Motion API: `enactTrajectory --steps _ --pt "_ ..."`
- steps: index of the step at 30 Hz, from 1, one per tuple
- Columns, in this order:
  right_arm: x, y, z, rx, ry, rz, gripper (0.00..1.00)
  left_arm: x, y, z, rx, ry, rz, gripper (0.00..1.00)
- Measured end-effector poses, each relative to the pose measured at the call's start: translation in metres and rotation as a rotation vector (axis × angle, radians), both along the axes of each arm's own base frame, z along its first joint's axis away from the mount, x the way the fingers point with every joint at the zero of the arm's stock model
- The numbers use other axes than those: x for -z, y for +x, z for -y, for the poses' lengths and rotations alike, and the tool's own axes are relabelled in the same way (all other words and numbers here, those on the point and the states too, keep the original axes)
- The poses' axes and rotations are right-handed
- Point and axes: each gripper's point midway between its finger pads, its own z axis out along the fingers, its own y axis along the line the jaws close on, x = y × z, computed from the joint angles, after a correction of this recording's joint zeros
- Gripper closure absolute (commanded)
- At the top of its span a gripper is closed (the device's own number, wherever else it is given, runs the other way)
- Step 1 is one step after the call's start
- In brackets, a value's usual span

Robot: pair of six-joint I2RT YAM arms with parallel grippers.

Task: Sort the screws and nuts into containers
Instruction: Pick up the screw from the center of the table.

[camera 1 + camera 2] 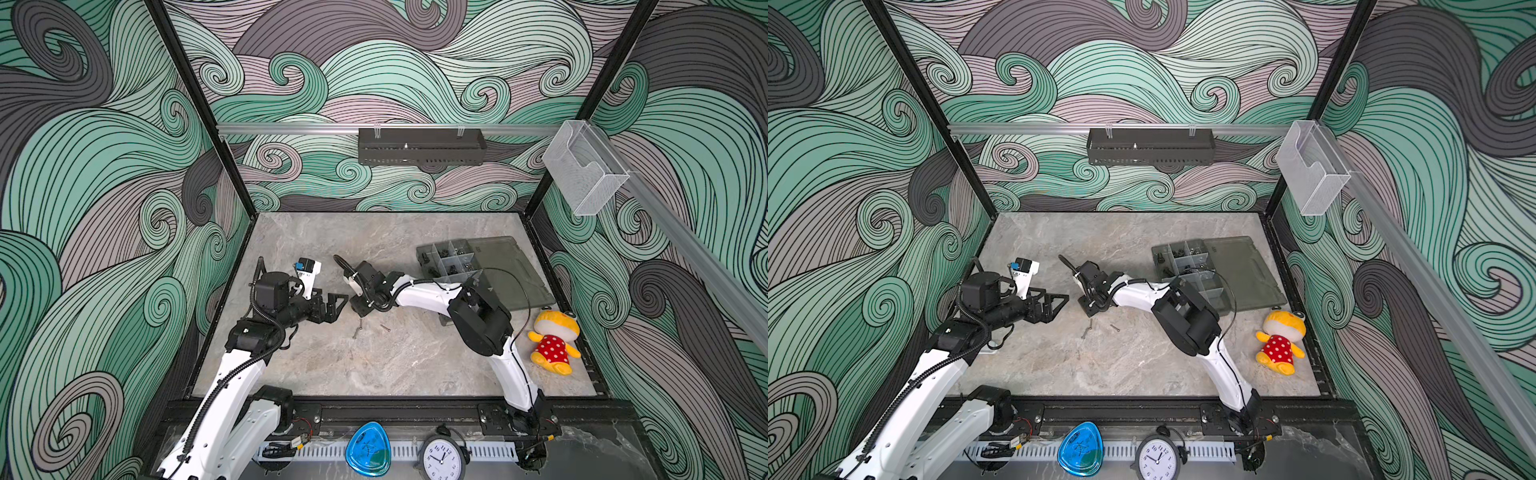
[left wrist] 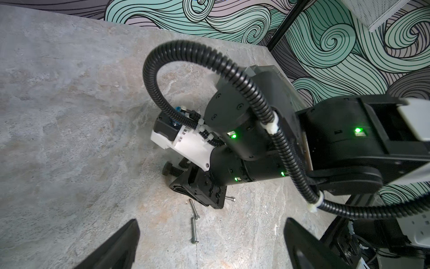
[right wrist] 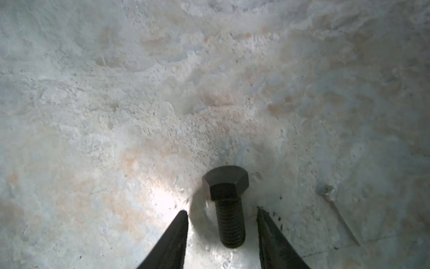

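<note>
A short black bolt [image 3: 229, 205], one of the screws, lies on the stone table between the fingers of my right gripper [image 3: 221, 210]. That gripper is open, with a gap on each side of the shaft. In both top views the right gripper [image 1: 359, 309] [image 1: 1090, 307] points down at mid-table. Three thin silver screws [image 2: 194, 230] [image 1: 356, 332] lie just in front of it. My left gripper [image 2: 210, 233] [image 1: 332, 305] hovers to the left, open and empty. The containers are compartments of a smoky-grey box [image 1: 453, 259] at the right, holding small dark pieces. I cannot make out the nuts among them.
The box's flat lid [image 1: 511, 270] lies open beside it. A yellow plush toy [image 1: 552, 340] sits at the right edge. A black perforated tray [image 1: 422, 145] and a silver mesh holder [image 1: 582, 174] hang on the walls. A clock [image 1: 442, 457] stands in front.
</note>
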Motion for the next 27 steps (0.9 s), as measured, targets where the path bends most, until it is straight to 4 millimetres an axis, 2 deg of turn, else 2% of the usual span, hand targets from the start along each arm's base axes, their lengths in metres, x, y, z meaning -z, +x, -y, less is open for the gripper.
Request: enactTrajectory --steps 3,8,11,13,16,19,22,25,27 --pt "0.001 0.003 -0.002 0.009 -0.009 0.002 0.80 -0.002 0.001 -0.002 -0.008 -0.003 0.006 0.01" --pt "0.000 0.004 0.001 0.022 -0.019 0.011 0.87 -0.004 0.003 -0.004 -0.021 -0.012 0.009 0.01" --pt "-0.003 0.000 0.011 0.031 -0.029 0.013 0.89 -0.004 0.006 -0.005 -0.029 -0.016 0.012 0.02" --pt "-0.010 -0.001 0.021 0.040 -0.031 0.014 0.89 -0.003 0.007 -0.004 -0.027 -0.018 0.006 0.01" --pt "-0.038 0.006 0.039 0.079 0.003 0.037 0.89 0.001 0.009 -0.001 -0.012 -0.028 -0.013 0.01" --pt "-0.080 0.028 0.065 0.153 0.066 0.083 0.89 0.009 0.011 0.006 0.025 -0.048 -0.050 0.01" --pt "-0.122 0.063 0.106 0.273 0.128 0.142 0.89 0.021 0.015 0.016 0.073 -0.077 -0.118 0.01" --pt "-0.138 0.095 0.152 0.397 0.134 0.177 0.89 0.023 0.022 0.028 0.121 -0.080 -0.180 0.01" --pt "-0.133 0.110 0.184 0.475 0.109 0.179 0.89 0.013 0.030 0.039 0.166 -0.063 -0.179 0.01"
